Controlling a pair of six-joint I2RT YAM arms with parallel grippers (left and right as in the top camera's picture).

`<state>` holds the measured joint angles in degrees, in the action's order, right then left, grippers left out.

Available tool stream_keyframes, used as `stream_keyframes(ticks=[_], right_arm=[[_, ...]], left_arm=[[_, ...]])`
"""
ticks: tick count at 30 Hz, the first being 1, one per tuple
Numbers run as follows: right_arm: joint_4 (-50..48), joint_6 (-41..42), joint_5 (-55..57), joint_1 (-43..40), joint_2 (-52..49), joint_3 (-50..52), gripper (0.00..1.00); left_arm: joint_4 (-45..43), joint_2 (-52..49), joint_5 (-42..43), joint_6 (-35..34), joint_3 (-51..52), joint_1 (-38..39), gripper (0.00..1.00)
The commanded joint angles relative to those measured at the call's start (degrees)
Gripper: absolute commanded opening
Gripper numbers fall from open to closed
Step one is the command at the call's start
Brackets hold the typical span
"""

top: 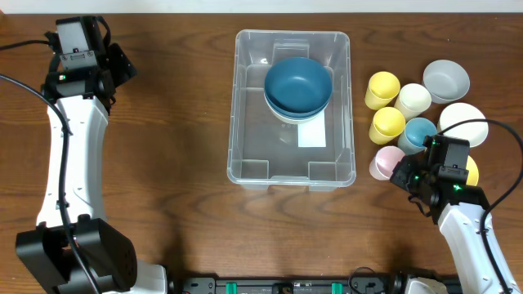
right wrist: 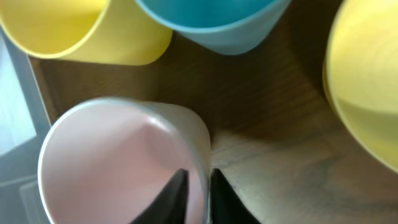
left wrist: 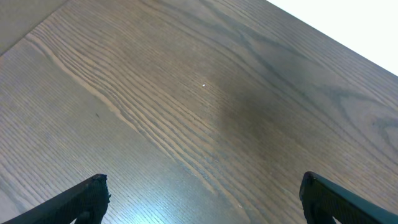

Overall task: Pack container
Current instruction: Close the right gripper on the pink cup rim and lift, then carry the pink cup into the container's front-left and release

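The clear container (top: 237, 114) stands mid-table with a dark blue bowl (top: 298, 84) stacked on a paler one inside it, near the far wall. To its right stands a pink cup (top: 384, 162). My right gripper (top: 402, 170) is at that cup. In the right wrist view the gripper (right wrist: 199, 180) is closing on the pink cup (right wrist: 112, 162), one finger inside the rim and one outside. My left gripper (top: 122, 65) hangs at the far left. Seen from the left wrist, this gripper (left wrist: 202, 193) is open over bare wood.
Close around the pink cup stand two yellow cups (top: 382, 88), a cream cup (top: 413, 100) and a light blue cup (top: 419, 132). A grey bowl (top: 446, 79), a white bowl (top: 463, 121) and a yellow bowl (right wrist: 367, 93) lie further right.
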<state>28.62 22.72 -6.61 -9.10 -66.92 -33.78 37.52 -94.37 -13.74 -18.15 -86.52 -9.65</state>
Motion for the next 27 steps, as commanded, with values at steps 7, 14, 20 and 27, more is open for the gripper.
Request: stream_keyframes(ticks=[7,14,20,27], right_arm=[[0.6,-0.1,-0.5,-0.2,-0.1,0.5,0.01],[6.0,-3.9,-2.4,0.2,3.6,-4.1,0.01],[16.8,-11.1,-1.7,3.6,8.4,-18.5,0.01],[24.2,-15.8,-0.9,10.9,6.3,-35.7,0.01]], left_arm=[[0.2,0.8,-0.7,0.1,-0.7,-0.2,0.98],[0.2,0.8,-0.7,0.1,-0.7,-0.2,0.98],[0.2,0.8,-0.7,0.1,-0.7,-0.2,0.98],[0.2,0.8,-0.7,0.1,-0.7,-0.2,0.98]])
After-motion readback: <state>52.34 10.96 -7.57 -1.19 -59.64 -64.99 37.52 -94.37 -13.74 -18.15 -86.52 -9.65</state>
